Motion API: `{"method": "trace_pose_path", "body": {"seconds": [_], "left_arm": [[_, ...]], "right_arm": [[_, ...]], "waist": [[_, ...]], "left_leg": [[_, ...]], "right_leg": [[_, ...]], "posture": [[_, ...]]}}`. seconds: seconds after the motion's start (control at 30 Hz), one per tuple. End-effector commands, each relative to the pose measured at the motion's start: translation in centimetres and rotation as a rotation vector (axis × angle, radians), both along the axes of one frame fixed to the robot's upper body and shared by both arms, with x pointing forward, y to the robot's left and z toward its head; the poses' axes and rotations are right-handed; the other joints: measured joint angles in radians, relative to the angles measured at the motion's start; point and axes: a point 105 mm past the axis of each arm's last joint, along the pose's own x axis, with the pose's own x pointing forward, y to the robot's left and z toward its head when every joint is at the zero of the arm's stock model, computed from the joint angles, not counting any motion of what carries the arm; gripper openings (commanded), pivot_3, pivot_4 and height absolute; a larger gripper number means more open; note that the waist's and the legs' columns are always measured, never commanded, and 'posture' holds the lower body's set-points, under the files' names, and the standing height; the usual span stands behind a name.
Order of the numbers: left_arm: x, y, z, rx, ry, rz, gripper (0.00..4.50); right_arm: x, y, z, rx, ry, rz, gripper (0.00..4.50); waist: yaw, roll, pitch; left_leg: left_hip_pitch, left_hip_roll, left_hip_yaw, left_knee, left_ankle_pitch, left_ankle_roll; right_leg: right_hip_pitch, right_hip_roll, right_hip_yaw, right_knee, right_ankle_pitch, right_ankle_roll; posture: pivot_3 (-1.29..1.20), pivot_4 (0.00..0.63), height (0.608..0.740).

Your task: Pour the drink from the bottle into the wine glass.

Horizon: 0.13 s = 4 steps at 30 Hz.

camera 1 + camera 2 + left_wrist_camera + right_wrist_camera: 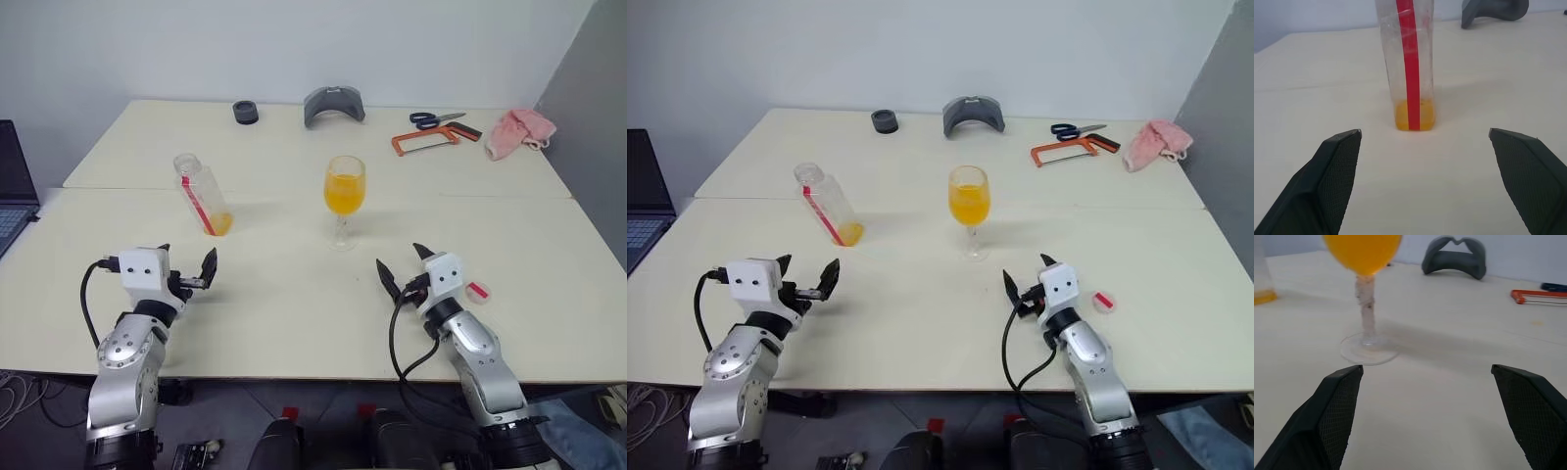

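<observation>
Wine glass point(344, 199) filled with drink point(344, 194), bottle point(202, 196) nearly empty, left pincer point(186, 262) and right pincer point(402, 264) both spread apart

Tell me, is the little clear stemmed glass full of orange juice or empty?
Mostly full. The clear stemmed wine glass stands upright on the table, its bowl holding translucent orange drink up to near the rim.

Orange drink point(344, 193) in clear wine glass point(343, 220); bottle point(202, 196) has red stripe.

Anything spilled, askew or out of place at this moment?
No spill shows. The slim clear plastic bottle with the red stripe stands capless, nearly empty; a small red-and-white cap lies beside the right gripper. The clear stemmed wine glass stands upright, holding orange drink.
</observation>
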Motion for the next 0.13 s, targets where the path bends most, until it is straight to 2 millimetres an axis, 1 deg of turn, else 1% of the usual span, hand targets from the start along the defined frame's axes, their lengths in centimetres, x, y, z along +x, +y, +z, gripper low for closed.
{"method": "trace_pose_path", "body": {"seconds": [0.03,0.13], "left_arm": [[-0.32,-0.18,1.86,0.030,-0.074,0.004,4.48],[-0.38,0.08,2.18,0.029,-0.091,0.014,4.48]], "right_arm": [[0.16,0.02,1.12,0.000,-0.069,-0.003,4.50],[0.33,0.09,1.02,-0.002,-0.073,0.002,4.50]], "waist": [[0.002,0.000,0.000],[0.003,0.000,0.000]], "left_leg": [[0.000,0.000,0.000,0.000,0.000,0.000],[0.000,0.000,0.001,0.000,0.000,0.000]], "right_leg": [[0.000,0.000,0.000,0.000,0.000,0.000],[0.000,0.000,0.000,0.000,0.000,0.000]], "posture": [[0.00,0.150,0.740],[0.00,0.150,0.740]]}}
